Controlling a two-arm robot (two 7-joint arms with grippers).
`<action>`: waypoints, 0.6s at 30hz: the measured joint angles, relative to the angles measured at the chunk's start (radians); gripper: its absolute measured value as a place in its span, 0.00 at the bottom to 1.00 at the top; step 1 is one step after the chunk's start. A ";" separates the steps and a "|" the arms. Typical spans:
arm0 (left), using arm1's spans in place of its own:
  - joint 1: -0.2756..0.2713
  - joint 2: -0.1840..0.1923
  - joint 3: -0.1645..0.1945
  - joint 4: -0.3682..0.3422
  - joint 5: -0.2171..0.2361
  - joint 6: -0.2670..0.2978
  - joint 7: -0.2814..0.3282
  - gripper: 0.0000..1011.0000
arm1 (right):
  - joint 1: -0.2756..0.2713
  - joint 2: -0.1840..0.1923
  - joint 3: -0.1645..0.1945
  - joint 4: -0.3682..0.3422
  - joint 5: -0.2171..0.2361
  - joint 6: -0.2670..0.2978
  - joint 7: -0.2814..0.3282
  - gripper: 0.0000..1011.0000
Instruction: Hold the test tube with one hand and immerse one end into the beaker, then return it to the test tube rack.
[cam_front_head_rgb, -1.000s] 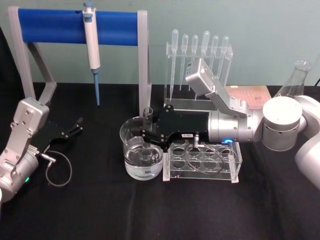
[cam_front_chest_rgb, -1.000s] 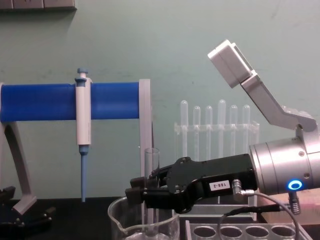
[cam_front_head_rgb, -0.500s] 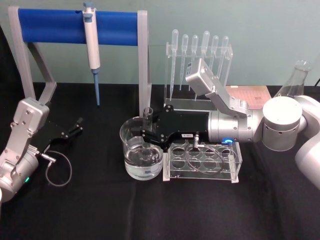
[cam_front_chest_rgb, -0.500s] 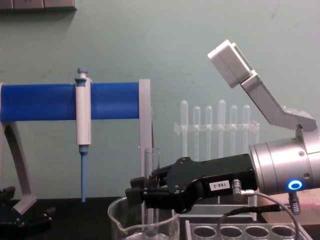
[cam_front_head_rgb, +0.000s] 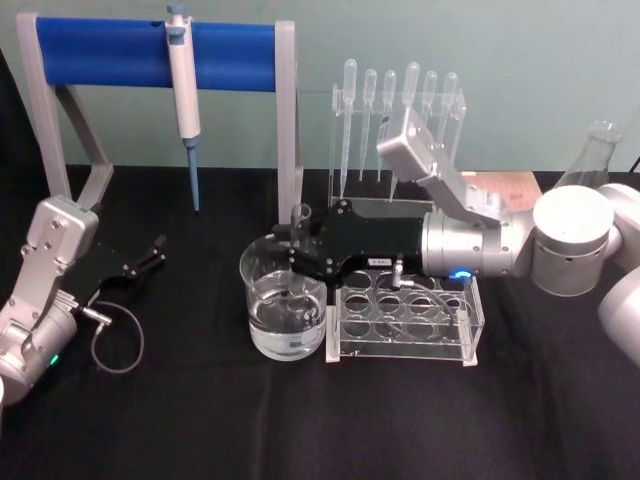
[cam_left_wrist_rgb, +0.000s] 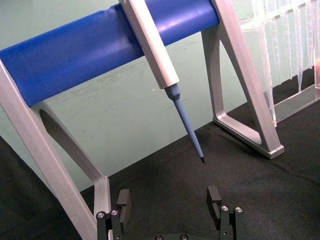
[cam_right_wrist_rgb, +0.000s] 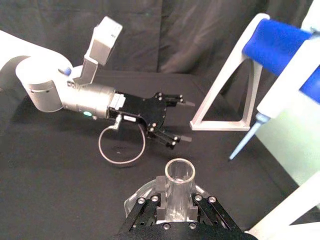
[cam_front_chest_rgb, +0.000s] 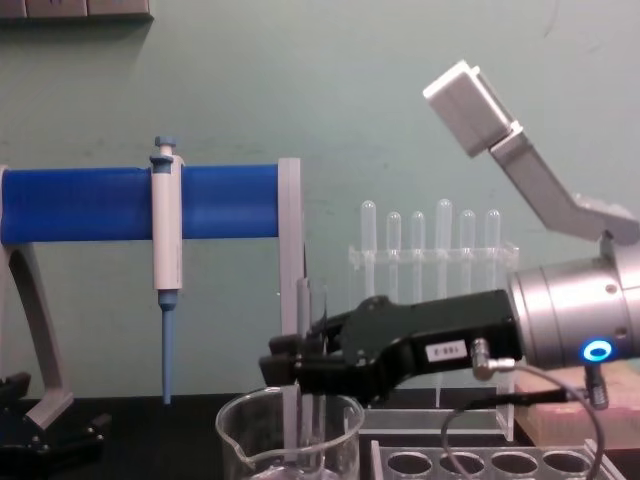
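The test tube (cam_front_head_rgb: 301, 248) stands upright, open rim up, its long axis vertical over the beaker (cam_front_head_rgb: 284, 312). Its middle is hidden behind the right end effector (cam_front_head_rgb: 296, 257), which pinches it; through the glass, whether the round end touches the water is hard to tell. The left end effector (cam_front_head_rgb: 155, 251) rests spread on the black worktop (cam_front_head_rgb: 200, 420), well apart.

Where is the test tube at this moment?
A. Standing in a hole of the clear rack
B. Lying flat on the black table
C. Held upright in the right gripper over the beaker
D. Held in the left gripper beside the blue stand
C: the right gripper is shut on the test tube, which stands upright with its lower end inside the beaker.
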 joint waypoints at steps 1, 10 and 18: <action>0.000 0.000 0.000 0.000 0.000 0.000 0.000 0.99 | 0.000 0.004 0.003 -0.009 0.001 0.003 -0.001 0.22; 0.000 0.000 0.000 0.000 0.000 0.000 0.000 0.99 | 0.009 0.056 0.044 -0.128 0.022 0.030 -0.016 0.22; 0.000 0.000 0.000 0.000 0.000 0.000 0.000 0.99 | 0.010 0.098 0.082 -0.218 0.054 0.046 -0.042 0.22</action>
